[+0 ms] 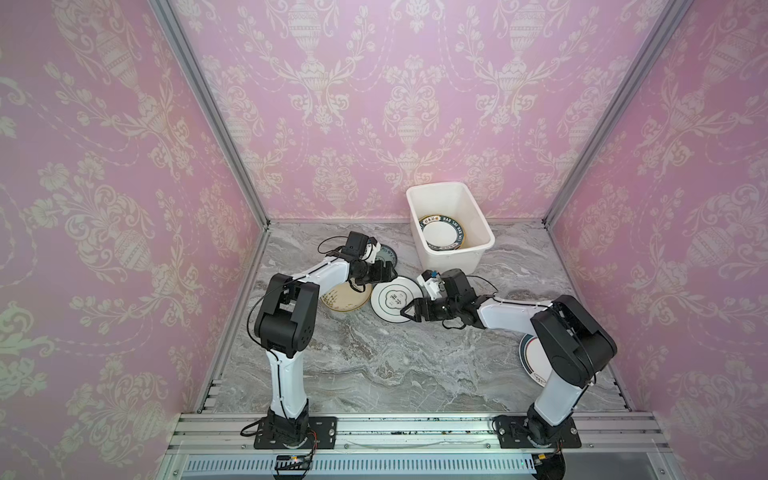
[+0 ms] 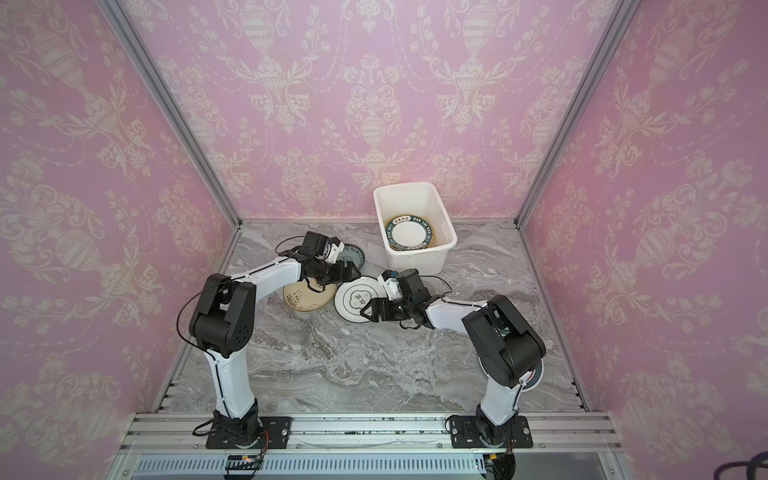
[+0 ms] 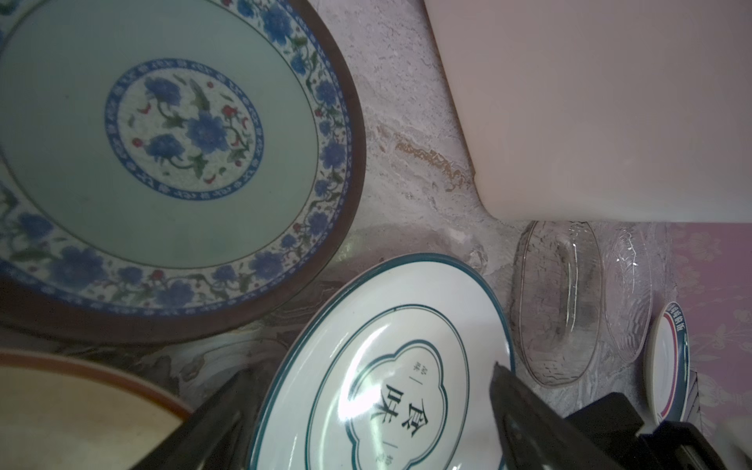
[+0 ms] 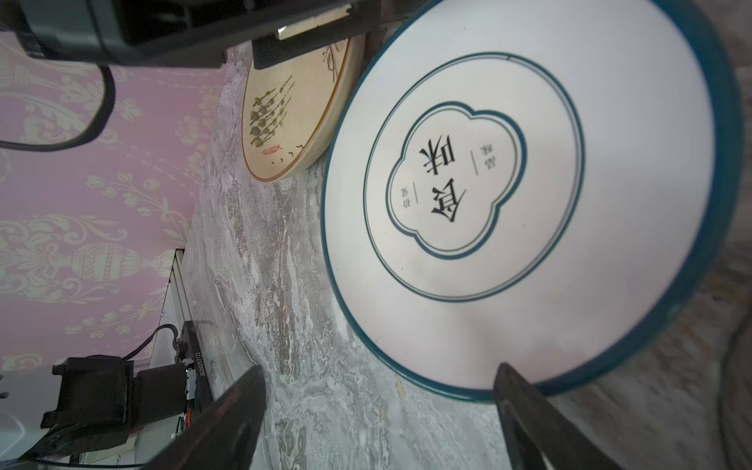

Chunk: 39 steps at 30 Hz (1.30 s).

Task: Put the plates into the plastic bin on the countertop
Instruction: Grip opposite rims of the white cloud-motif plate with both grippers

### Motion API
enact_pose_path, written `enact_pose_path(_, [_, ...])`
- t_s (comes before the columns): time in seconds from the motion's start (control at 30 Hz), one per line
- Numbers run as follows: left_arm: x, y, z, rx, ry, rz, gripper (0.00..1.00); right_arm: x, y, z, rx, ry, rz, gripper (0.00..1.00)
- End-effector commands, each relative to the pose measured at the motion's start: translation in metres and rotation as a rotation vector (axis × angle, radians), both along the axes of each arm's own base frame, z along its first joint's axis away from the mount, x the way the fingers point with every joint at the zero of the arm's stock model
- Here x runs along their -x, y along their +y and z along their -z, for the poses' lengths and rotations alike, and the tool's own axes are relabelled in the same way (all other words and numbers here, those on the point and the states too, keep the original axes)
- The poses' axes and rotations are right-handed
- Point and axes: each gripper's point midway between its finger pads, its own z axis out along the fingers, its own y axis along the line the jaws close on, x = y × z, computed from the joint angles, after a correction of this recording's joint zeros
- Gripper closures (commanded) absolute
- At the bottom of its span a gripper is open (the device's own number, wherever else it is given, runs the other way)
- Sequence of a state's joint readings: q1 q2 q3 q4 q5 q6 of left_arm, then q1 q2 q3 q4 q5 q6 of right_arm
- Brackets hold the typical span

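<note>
Left claw (image 1: 392, 274) and right claw (image 1: 406, 312) wide and empty in a top view, flanking the white plate (image 1: 390, 297), probably to tip its flat rim up, with four plates on the desk (image 1: 353, 365) and more stacked in the bin (image 1: 453, 262); at left wrist, six plates, two of them glass dishes (image 3: 557, 301); at right wrist, two.

The plastic bin (image 1: 453, 259) is of white smooth plastic with a soft shine. The countertop (image 1: 374, 365) looks like grey veined marble, rather matt. The white teal-rimmed plate (image 4: 529, 285) has a glossy glaze that reflects light, while the cream plate (image 4: 293, 122) looks more satin. The blue-patterned plate (image 3: 162, 162) looks smooth in its glaze. The clear glass dish (image 3: 557, 305) is transparent, with a rippled surface. The front rail (image 1: 374, 424) is bare ribbed metal.
</note>
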<state>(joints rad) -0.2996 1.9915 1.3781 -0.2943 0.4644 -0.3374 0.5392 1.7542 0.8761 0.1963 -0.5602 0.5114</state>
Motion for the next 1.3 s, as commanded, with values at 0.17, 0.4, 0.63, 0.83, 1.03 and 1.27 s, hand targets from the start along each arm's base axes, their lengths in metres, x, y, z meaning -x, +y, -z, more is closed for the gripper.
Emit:
enact_pose_path(0.17, [-0.002,0.001,0.021,-0.023,0.06,-0.023,0.1,0.015,-0.009,-0.003,0.044,0.015,-0.022,0.11])
enact_pose_path(0.4, [-0.003,-0.004,0.025,-0.013,0.074,-0.022,0.11,0.015,-0.014,0.01,0.079,0.036,-0.015,0.11])
enact_pose_path(0.63, [-0.001,-0.006,0.032,-0.011,0.099,-0.018,0.12,0.0,-0.008,0.017,0.07,0.047,0.004,0.12])
enact_pose_path(0.83, [0.004,-0.005,0.041,-0.023,0.123,-0.016,0.12,-0.018,-0.002,0.021,0.04,0.065,0.036,0.13])
enact_pose_path(1.03, [0.008,-0.005,0.045,-0.031,0.138,-0.013,0.13,-0.028,0.005,0.016,0.004,0.058,0.056,0.15])
enact_pose_path(1.27, [0.009,-0.005,0.046,-0.027,0.146,-0.012,0.17,-0.034,0.008,0.007,-0.041,0.048,0.09,0.2])
